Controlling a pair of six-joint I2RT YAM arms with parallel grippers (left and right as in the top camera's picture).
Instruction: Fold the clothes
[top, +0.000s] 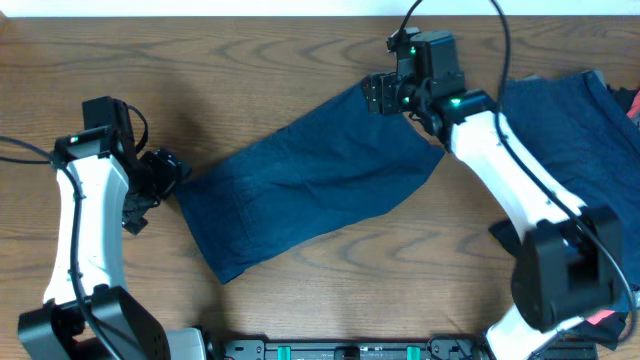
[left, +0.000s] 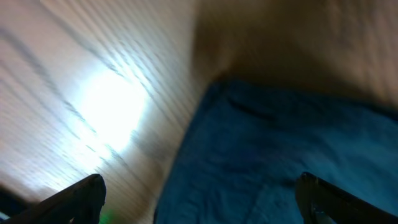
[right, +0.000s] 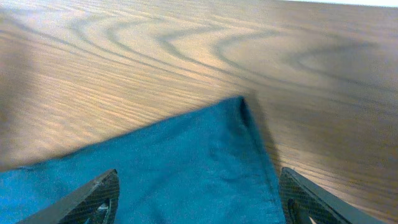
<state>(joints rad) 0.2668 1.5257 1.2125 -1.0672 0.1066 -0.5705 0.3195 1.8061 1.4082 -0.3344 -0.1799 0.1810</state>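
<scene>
The navy garment (top: 310, 180) lies flat in the middle of the bench (top: 250, 40), stretched on a diagonal from the front-left toward the back-right. It looks already doubled into a long band, with one narrow end toward the left edge and one corner pointing at the back edge.

I judge the cloth to be light, soft and limp. It will not keep a shape when it is lifted, and it will sag and drag on the wood. It does not seem slippery or fragile. The best places to take hold are the two ends, by pinching a corner or hem, because the middle would only bunch up.

The right gripper (right: 198, 180) hangs over the back-right corner of the garment. Its jaws are apart, with the cloth corner below them, not clamped. The left gripper (left: 202, 183) is at the left end of the garment, also with jaws apart over the hem. This view is blurred, so I cannot tell if it touches the cloth.

I can read no brand, label or writing, and no tag shows.

A pile of other clothes (top: 560, 110), navy with a small red-pink piece (top: 632, 100), waits at the right edge of the bench.
</scene>
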